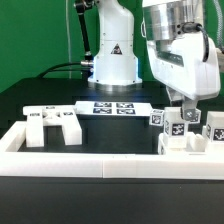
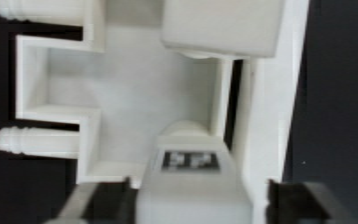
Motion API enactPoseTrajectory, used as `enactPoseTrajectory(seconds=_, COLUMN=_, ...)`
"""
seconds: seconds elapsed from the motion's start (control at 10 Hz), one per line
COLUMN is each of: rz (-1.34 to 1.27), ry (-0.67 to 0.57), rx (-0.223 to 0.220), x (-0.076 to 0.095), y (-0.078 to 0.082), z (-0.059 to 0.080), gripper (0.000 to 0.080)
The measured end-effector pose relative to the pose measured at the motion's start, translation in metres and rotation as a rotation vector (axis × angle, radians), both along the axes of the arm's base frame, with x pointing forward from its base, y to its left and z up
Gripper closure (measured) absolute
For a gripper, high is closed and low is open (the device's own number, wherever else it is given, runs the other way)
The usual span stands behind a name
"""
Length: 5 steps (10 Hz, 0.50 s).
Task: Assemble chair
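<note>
Placement step: gripper (image 2: 202,200) released, astride the chair part (image 2: 158,90) near the border rail (image 1: 90,160); next, probably lift straight clear.

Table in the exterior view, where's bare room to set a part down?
Bare black table between the slotted chair part, marker board and front rail. Crowded at the exterior view's right: tagged chair pieces.

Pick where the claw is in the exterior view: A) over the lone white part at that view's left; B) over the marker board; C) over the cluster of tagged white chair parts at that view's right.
C: the claw reaches down onto the tagged chair parts on the exterior view's right.
</note>
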<state>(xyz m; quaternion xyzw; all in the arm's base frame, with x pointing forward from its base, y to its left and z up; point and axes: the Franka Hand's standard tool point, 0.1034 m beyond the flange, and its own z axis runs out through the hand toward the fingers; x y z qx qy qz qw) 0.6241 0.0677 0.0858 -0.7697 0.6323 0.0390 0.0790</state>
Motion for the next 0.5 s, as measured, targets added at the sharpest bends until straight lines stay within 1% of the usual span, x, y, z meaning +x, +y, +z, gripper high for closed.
enactPoseTrajectory(seconds=0.1, rz=0.082, ry=-0.013, rx=-0.006, x=-0.0001, y=0.0001, z=0.0, gripper=0.0286)
enactPoseTrajectory(seconds=0.2, rz=0.232, ry=-0.038, rx=-0.015, x=-0.0002, y=0.0006, z=-0.0001, gripper=0.0179)
enactPoseTrajectory(seconds=0.3, rz=0.308, ry=-0.05, rx=-0.017, x=-0.0006, y=0.0039, z=-0.0001, gripper=0.0159)
enactPoseTrajectory(seconds=0.5, rz=0.458, ry=-0.076, rx=-0.023, x=-0.0004, y=0.0038, z=0.0001, gripper=0.0151)
